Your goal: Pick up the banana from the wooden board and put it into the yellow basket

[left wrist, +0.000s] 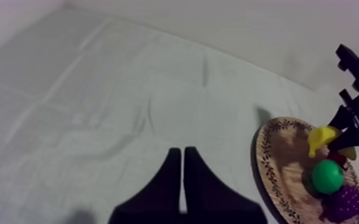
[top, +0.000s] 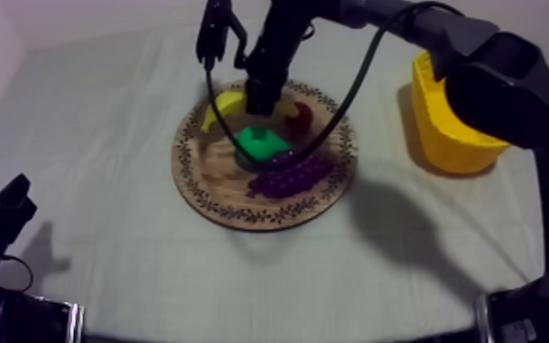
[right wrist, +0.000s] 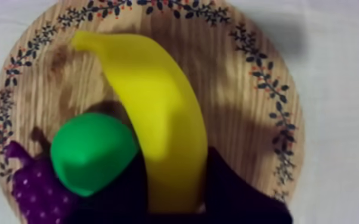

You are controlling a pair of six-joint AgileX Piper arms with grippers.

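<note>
Yellow, the banana [right wrist: 158,119] rises off the board [right wrist: 259,119], its middle grasped between the fingers of our right gripper [right wrist: 176,158]. The pear [right wrist: 89,152] stays on the board, with the grapes [right wrist: 33,190] just beyond. The basket [top: 451,128] stands apart, at the table's right. Our left gripper [left wrist: 183,158] is clenched on nothing over bare cloth [left wrist: 98,107].

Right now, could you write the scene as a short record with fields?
Right gripper: shut on the yellow toy banana, over the round wooden board with a patterned rim
Left gripper: shut, apart from the board
On board: green toy pear, purple bunch of grapes, small red fruit
Yellow basket: beside the board, banana not yet in it
</note>
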